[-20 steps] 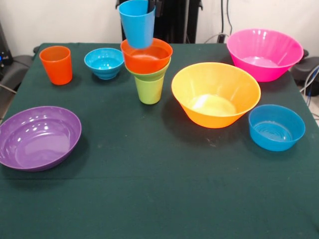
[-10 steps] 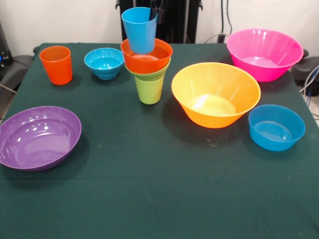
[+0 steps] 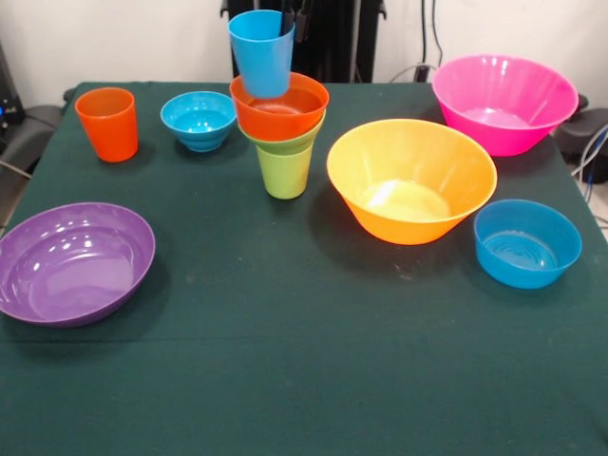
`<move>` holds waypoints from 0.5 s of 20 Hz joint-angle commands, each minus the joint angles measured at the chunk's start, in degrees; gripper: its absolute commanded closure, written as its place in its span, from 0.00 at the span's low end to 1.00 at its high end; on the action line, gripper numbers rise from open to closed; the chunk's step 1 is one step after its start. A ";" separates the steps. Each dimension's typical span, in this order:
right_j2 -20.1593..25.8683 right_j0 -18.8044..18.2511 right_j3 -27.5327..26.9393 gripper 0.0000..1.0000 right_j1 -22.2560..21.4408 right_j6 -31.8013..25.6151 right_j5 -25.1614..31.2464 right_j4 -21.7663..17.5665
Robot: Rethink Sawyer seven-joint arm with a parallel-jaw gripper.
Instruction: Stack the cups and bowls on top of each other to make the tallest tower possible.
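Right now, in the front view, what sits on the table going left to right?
Purple bowl → orange cup → small blue bowl → tower, with the light blue cup on top → yellow-orange bowl → the pink bowl and blue bowl, level at far right.

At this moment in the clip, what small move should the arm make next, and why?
Probably lower the light blue cup straight down into the orange bowl. The cup hangs over the bowl's left side, apparently not yet seated, and the bowl already sits on the lime green cup. The gripper shows only at the cup's rim, where it grips the cup.
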 commanded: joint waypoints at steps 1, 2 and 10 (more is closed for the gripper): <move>0.02 1.98 3.12 1.00 2.61 10.48 -4.33 1.95; -0.09 2.09 3.36 1.00 2.73 10.64 -4.98 2.11; -0.29 2.29 4.48 1.00 2.94 10.29 -7.80 3.48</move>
